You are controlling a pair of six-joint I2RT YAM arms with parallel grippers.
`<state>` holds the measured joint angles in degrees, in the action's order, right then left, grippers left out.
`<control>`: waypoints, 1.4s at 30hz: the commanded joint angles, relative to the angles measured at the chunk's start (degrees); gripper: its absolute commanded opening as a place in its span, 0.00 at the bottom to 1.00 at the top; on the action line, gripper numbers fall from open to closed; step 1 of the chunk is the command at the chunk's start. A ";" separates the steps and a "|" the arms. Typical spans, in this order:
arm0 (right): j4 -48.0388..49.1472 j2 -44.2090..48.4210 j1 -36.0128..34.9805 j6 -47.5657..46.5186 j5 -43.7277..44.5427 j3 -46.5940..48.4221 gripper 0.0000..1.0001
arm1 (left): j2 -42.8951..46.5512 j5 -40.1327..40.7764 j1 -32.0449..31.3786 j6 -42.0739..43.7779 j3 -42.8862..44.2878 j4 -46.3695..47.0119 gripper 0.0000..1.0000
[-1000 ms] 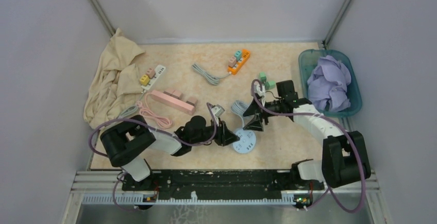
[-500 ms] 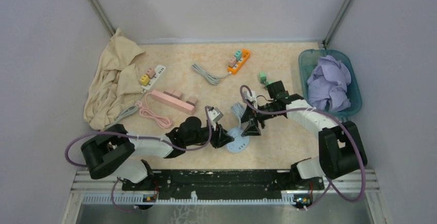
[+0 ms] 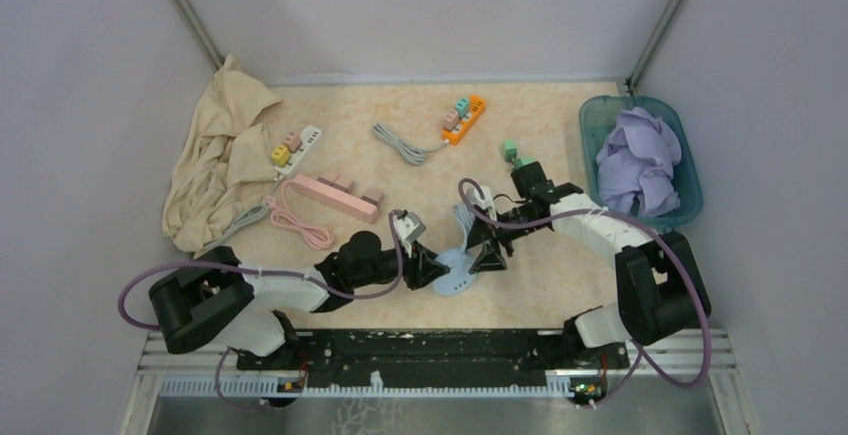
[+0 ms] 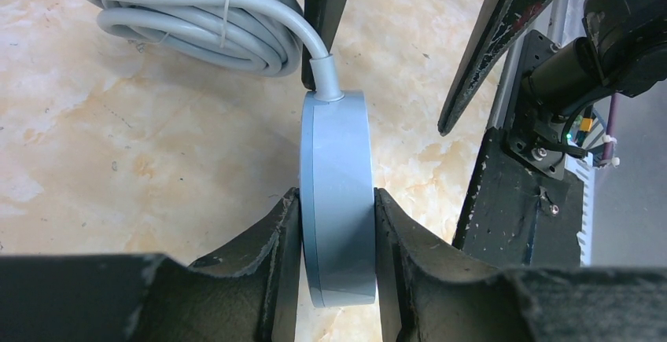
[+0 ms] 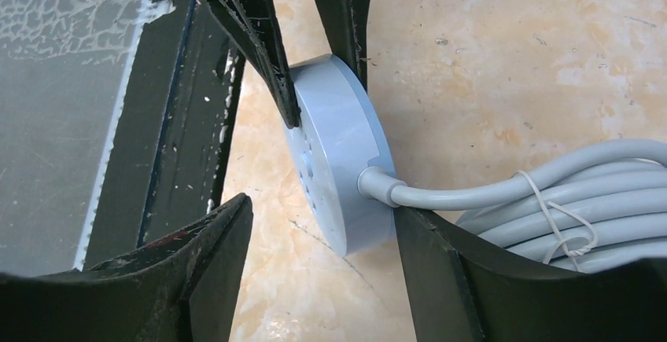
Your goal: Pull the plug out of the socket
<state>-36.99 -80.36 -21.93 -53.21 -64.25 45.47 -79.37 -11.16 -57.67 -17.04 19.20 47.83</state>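
Observation:
A round pale-blue socket [image 3: 455, 271] is held tilted, holed face up, just above the table, near the front middle. My left gripper [image 3: 433, 269] is shut on it, with a finger pressed on each flat face [image 4: 337, 197]. In the right wrist view the socket [image 5: 338, 145] shows a face with only holes. Its grey cable [image 5: 472, 193] runs to a tied coil [image 3: 465, 217]. My right gripper [image 3: 488, 255] stands open astride the socket's lower rim [image 5: 322, 210]; one finger [image 5: 440, 263] is beside the cable outlet, the other is apart. Two small green plugs [image 3: 511, 147] lie loose behind the right arm.
An orange strip [image 3: 465, 120] with plugs lies at the back, a white strip [image 3: 298, 147] and a pink strip [image 3: 335, 195] with its pink cable at the left. A beige cloth [image 3: 220, 155] fills the left side. A teal bin [image 3: 690, 205] with purple cloth stands right.
The left gripper has kept the socket's holed face up and drawn it slightly left. The right gripper has moved toward the front and down, its jaws narrowing a little.

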 commanded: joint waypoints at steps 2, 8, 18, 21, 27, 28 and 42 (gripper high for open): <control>0.35 -0.45 -2.26 -3.45 -3.35 0.89 0.66 | 1.40 -2.10 -0.34 0.40 -0.56 12.66 0.02; 9.52 0.55 -2.41 5.10 3.31 -0.16 0.67 | 0.18 -3.33 -0.34 -1.35 -1.45 16.84 0.00; 8.67 0.68 -2.73 2.51 1.52 -0.65 0.68 | -0.63 -3.81 -0.34 -2.64 -2.38 20.19 0.00; 10.33 1.25 -2.76 3.33 2.22 -1.19 0.68 | -1.16 -5.21 -0.34 -2.94 -2.34 21.71 0.00; 6.29 1.74 -2.54 3.11 7.81 2.81 0.72 | -0.78 -4.98 -0.34 -3.36 -3.36 21.04 0.00; 6.73 1.84 -2.36 3.51 7.93 2.71 0.72 | -0.64 -4.59 -0.34 -3.61 -3.71 21.17 0.00; 12.84 0.84 -5.83 6.81 4.92 -1.45 0.71 | -4.88 -6.17 -0.34 -7.70 -3.68 32.34 0.00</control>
<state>-29.93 -79.96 -25.15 -45.41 -58.06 43.59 -83.57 -11.57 -57.32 -23.29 14.06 63.22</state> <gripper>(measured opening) 0.720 0.402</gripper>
